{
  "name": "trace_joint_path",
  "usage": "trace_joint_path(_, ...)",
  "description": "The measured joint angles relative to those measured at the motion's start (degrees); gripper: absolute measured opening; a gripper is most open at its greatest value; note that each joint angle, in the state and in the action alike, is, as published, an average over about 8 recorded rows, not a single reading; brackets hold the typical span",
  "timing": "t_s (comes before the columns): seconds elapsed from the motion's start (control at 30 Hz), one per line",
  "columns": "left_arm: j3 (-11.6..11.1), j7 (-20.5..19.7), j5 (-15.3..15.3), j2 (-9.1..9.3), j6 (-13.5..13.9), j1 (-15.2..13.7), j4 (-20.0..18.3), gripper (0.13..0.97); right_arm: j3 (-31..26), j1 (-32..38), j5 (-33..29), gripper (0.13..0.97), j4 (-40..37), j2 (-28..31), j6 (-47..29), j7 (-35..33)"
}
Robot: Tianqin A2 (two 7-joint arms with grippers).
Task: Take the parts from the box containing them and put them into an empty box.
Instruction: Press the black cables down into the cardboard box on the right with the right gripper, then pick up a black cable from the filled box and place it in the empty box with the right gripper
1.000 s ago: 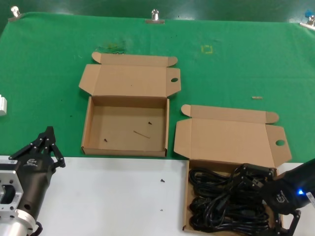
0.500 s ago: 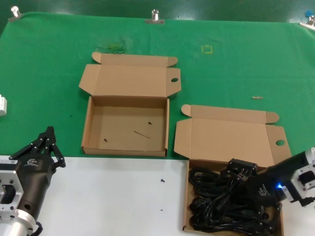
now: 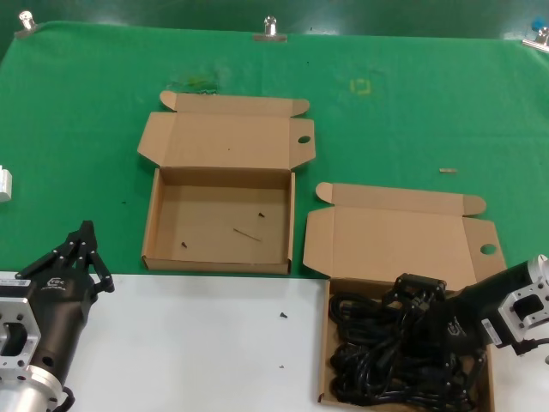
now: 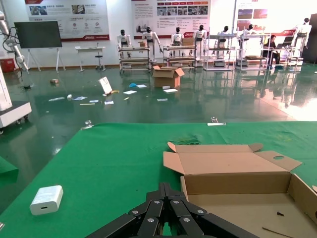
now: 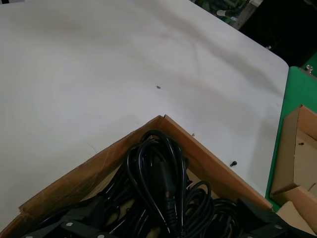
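The parts, black coiled power cables [image 3: 369,360], fill the box containing them [image 3: 327,343] at the front right, its lid folded back. My right gripper [image 3: 412,316] is down inside this box among the cables. In the right wrist view it [image 5: 168,223] is open, its fingers [image 5: 74,218] spread wide either side of a cable bundle [image 5: 158,173] near the box's corner [image 5: 208,163]. The empty box [image 3: 154,219], with dark specks on its floor, lies open at centre left. My left gripper [image 3: 84,236] is parked at the front left, shut and holding nothing; the left wrist view shows it [image 4: 166,191] short of the empty box [image 4: 237,183].
A white adapter [image 3: 4,183] lies on the green mat at the far left, also in the left wrist view [image 4: 46,199]. A small dark speck [image 3: 283,316] lies on the white table surface between the arms. Metal clamps [image 3: 269,28] hold the mat's far edge.
My right gripper has moved left and lower into the cable box, and its wrist has turned. The left arm and both boxes are unmoved.
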Motion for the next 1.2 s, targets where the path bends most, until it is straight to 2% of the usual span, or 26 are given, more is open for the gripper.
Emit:
trace_joint_path(0.1,0.00,-0.01,0.00,0.00,0.00,0.00,0.00,0.139,0.63,0.02,-0.61,0.928,-0.06,0.09,0.03,0.14)
trace_joint_path(0.4,0.00,-0.02,0.00,0.00,0.00,0.00,0.00,0.139,2.21,0.01,-2.21,0.825,-0.15,0.16,0.36,0.56)
trace_joint_path(0.67,0.00,-0.01,0.01,0.00,0.00,0.00,0.00,0.139,3.18,-0.02,-3.26,0.656,-0.18,0.05,0.63,0.90)
trace_joint_path(0.8,0.00,-0.01,0.01,0.00,0.00,0.00,0.00,0.139,3.70,0.04,-3.62,0.656,-0.18,-0.07,0.76,1.20)
trace_joint_path(1.07,0.00,-0.01,0.01,0.00,0.00,0.00,0.00,0.139,4.45,0.20,-4.34,0.439,-0.19,-0.23,1.05,1.52)
trace_joint_path(1.2,0.00,-0.01,0.00,0.00,0.00,0.00,0.00,0.139,4.62,0.11,-4.75,0.378,-0.20,-0.24,1.20,1.48)
